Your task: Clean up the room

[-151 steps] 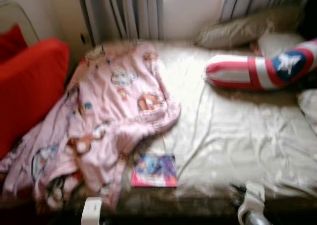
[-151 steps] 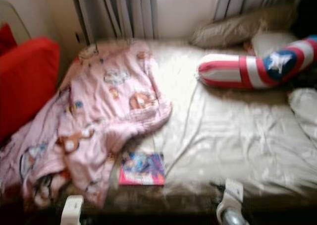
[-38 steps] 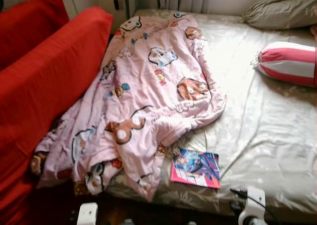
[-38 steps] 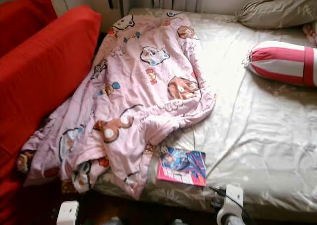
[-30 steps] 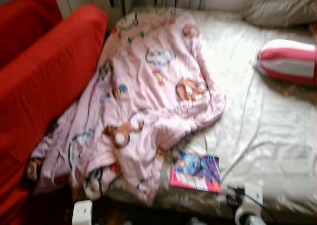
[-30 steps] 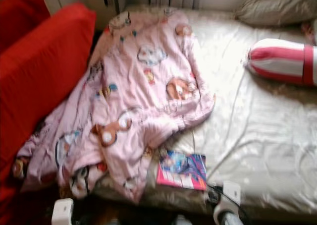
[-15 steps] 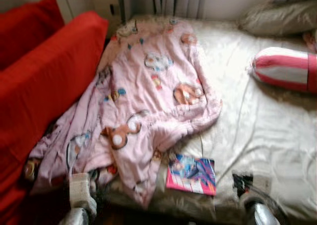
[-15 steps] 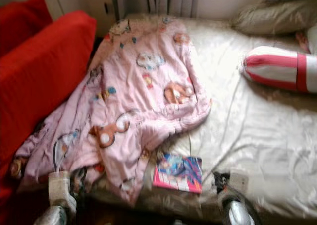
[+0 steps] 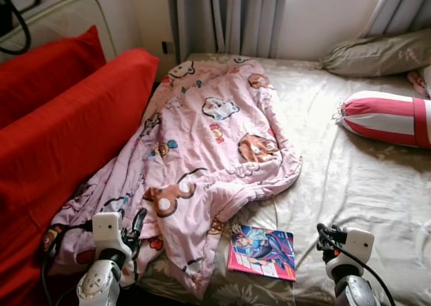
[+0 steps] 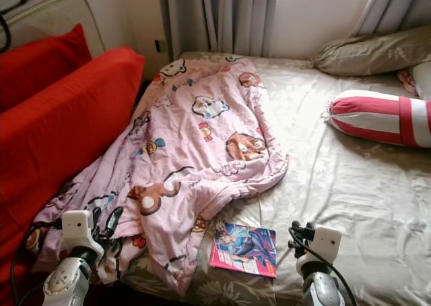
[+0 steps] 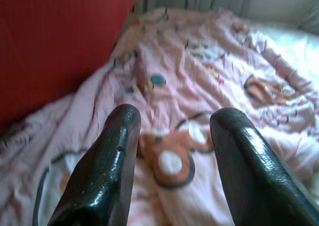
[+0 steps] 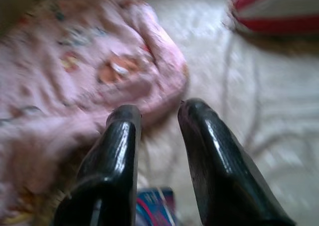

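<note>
The left gripper (image 11: 172, 151) hangs spread high above the quilt's (image 9: 209, 151) near part; the right gripper (image 12: 157, 119), spread narrower, hovers beside the book (image 9: 262, 252). Lifting the quilt carelessly could snag that book, tucked at its edge, and drag it off the bed (image 9: 363, 185).

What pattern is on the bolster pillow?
Red and white stripes on the bolster pillow, clearest in left eye view.

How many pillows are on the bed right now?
3 in view: an olive pillow at the head by the curtains, a red-and-white striped bolster below it, and the edge of another between them. More may lie past the frame.
</note>
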{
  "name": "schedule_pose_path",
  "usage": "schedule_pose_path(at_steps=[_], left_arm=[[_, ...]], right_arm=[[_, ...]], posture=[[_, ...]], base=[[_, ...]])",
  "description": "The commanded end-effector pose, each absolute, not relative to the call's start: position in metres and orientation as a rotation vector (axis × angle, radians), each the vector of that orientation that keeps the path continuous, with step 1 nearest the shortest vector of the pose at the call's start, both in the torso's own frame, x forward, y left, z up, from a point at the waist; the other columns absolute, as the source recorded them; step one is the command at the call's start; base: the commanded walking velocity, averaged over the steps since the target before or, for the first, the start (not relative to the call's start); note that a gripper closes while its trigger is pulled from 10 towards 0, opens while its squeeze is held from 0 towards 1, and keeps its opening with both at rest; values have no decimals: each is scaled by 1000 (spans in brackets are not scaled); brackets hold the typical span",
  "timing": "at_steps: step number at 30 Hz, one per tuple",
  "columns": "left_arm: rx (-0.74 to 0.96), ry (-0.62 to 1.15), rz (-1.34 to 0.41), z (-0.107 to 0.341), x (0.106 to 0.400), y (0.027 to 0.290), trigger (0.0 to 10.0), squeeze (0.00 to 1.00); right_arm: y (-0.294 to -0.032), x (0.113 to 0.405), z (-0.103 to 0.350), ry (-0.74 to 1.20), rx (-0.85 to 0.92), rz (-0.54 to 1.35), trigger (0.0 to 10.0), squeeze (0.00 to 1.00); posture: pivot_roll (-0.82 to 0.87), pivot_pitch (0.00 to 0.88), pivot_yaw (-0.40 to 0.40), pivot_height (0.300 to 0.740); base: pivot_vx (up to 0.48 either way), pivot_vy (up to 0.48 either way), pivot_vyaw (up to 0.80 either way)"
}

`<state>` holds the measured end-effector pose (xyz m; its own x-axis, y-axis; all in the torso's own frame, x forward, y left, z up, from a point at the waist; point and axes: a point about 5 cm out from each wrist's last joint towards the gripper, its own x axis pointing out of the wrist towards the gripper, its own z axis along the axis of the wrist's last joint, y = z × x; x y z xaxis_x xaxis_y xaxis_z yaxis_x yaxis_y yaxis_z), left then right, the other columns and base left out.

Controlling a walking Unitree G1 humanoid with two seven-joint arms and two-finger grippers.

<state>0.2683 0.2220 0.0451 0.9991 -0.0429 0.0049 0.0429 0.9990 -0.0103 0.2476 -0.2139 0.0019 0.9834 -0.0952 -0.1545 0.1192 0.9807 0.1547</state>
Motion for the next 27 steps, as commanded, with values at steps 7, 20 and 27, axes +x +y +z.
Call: schedule_pose_path(at_steps=[7,20,27], left_arm=[[2,-41,-100,60,271,215,10000,0],[-18,-48,-67,65,261,214,10000,0],[-13,-44,-52,70,264,219,10000,0]], right_arm=[[-215,245,12,89,139,-110,10000,0],[-213,249,15,87,123,-114,10000,0],[-205,265,40,25,52,-17,10000,0]], posture=[[15,61,-19,740],[40,54,-30,740],[45,45,-32,740]], base=[[0,0,0],[0,0,0],[0,0,0]])
